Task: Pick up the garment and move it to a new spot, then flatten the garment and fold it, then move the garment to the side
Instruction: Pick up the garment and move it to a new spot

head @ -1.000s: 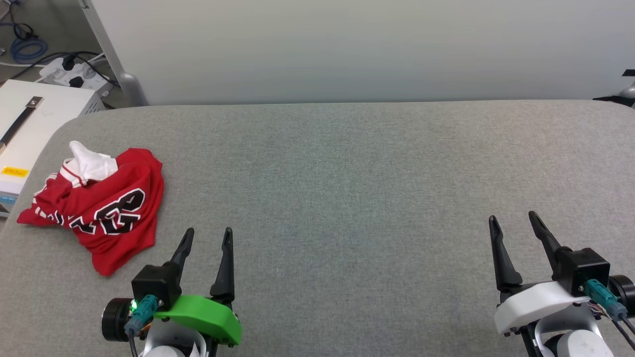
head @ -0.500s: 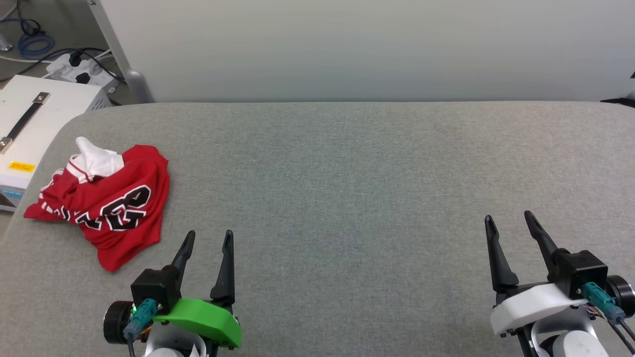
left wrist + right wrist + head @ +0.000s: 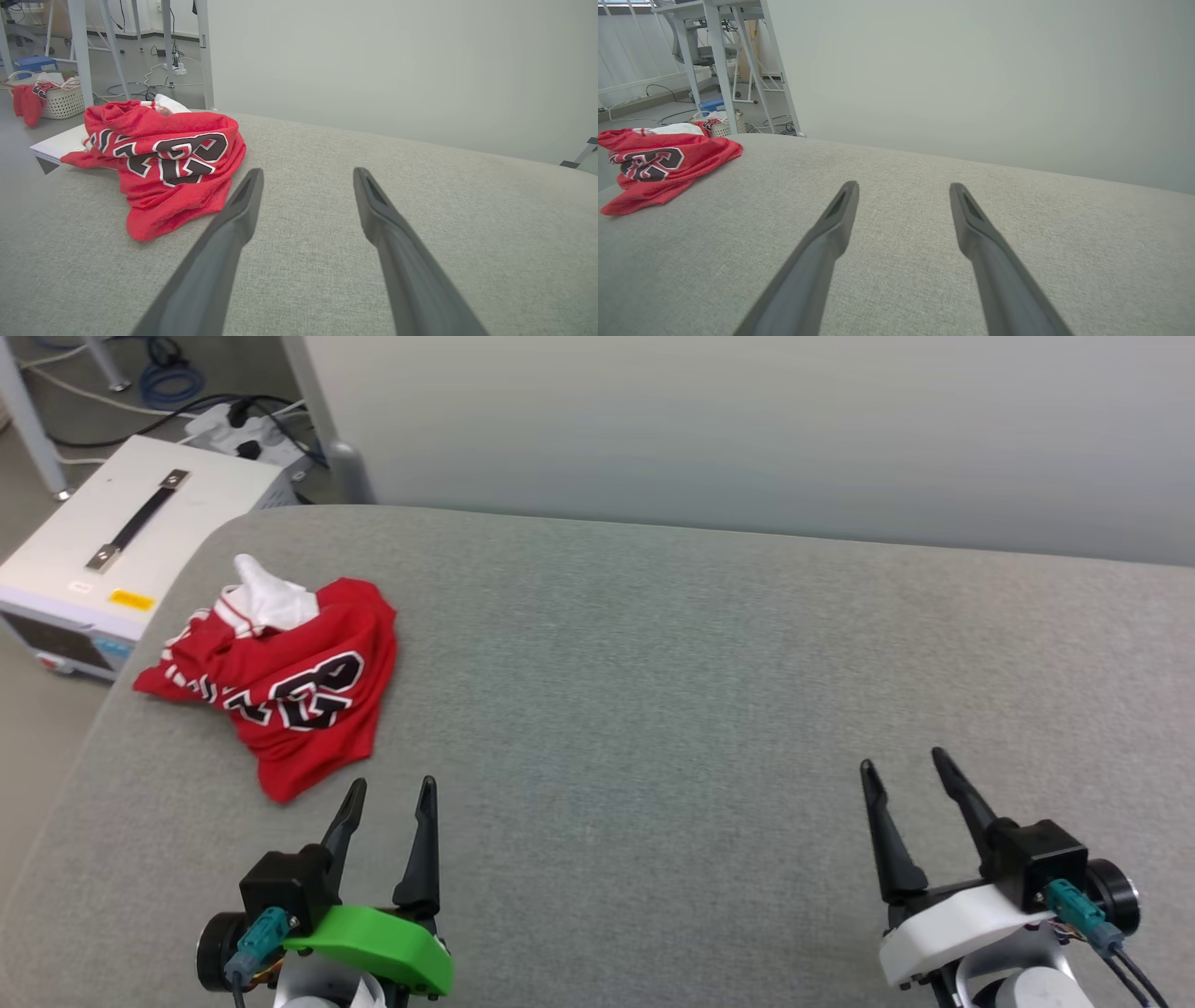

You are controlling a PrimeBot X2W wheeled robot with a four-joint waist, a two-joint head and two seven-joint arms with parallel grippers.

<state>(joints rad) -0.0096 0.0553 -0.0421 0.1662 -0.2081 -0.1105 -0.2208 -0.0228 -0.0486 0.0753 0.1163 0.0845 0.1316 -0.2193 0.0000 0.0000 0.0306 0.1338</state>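
still, left tool [image 3: 392, 784] and right tool [image 3: 904, 761] gape empty; view swung left, garment [image 3: 280, 691] unmoved.

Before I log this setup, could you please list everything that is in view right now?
garment: one, red with white sleeve and black lettering, crumpled at the table's far left
table: one, grey fabric top, under everything
case: one, white with a black handle, on the floor off the table's left corner
power strip: one, white, with dark cables, on the floor behind the case
basket: one, pale woven, with red cloth over its rim, on the floor far left
wall panel: one, pale grey, behind the table
left gripper: one, black fingers, open, near the garment
right gripper: one, black fingers, open, over bare table
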